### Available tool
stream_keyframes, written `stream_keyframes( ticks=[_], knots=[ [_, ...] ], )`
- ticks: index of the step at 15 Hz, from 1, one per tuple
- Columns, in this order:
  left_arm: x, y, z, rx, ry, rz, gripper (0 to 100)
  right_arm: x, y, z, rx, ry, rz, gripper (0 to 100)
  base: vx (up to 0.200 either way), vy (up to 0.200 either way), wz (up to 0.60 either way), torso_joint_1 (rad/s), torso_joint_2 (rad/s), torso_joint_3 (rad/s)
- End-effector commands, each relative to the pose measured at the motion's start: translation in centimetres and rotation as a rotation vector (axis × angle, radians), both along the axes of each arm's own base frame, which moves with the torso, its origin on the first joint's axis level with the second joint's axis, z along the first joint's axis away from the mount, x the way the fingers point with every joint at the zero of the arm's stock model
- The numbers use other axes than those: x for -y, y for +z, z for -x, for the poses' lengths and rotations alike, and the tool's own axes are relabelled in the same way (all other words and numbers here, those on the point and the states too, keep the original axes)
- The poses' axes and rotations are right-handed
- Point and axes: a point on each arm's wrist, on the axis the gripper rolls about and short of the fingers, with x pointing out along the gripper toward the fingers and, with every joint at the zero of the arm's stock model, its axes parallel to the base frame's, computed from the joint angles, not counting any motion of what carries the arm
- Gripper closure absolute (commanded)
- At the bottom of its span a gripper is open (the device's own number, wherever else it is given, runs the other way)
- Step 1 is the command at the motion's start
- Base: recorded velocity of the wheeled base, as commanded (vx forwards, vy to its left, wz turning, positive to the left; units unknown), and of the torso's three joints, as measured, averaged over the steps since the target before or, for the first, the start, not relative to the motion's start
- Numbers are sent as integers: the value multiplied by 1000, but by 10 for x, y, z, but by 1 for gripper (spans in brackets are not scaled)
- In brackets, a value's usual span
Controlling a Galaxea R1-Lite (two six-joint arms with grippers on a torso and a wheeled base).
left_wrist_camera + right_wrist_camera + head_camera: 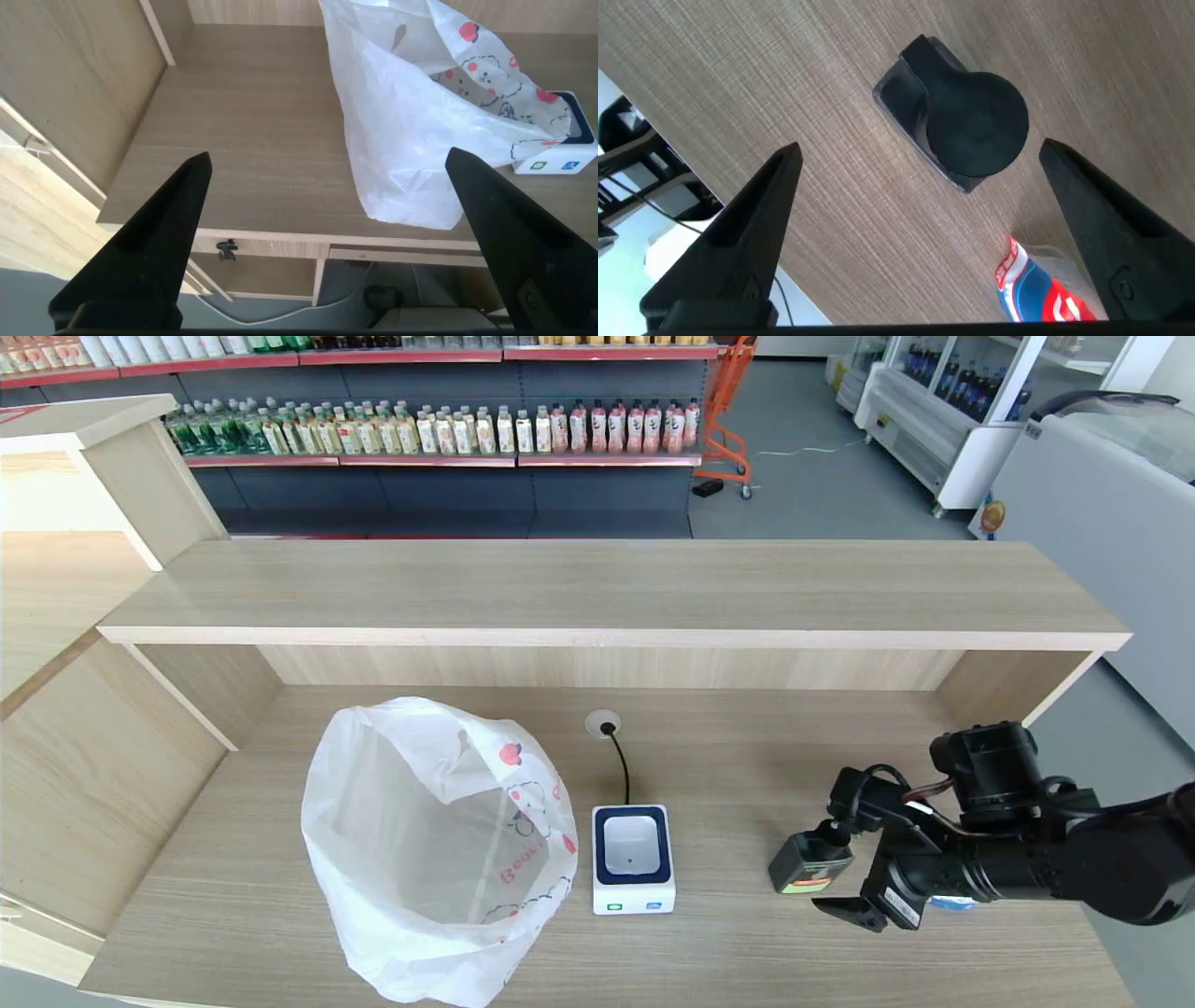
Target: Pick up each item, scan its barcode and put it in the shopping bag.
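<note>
A white shopping bag (439,849) (420,121) stands open-mouthed on the wooden desk, left of the white and blue barcode scanner (633,859) (561,159). A small black item with a round dark top (810,866) (966,121) rests on the desk to the right of the scanner. My right gripper (829,851) (920,151) hovers over it, open, fingers wide apart and holding nothing. A blue, red and white packet (1041,294) (952,902) lies beside the black item, mostly hidden under my right arm. My left gripper (329,161) is open and empty, by the desk's near left edge.
A raised counter ledge (607,588) runs along the back of the desk (747,952), with side walls at both ends. The scanner's black cable (621,765) goes to a hole in the desk. Shelves of bottles and freezers stand in the room behind.
</note>
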Motion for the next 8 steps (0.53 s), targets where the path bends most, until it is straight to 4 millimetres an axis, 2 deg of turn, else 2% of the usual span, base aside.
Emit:
stream_keyframes(
  ticks=[1, 8],
  knots=[
    [0, 0, 0, 0, 0, 0, 0, -1, -15, -11, -27, 33, 20, 0, 0, 0, 0, 0, 0, 0],
    [0, 0, 0, 0, 0, 0, 0, -7, -21, -33, -9, 124, -8, 0, 0, 0, 0, 0, 0, 0]
  ],
)
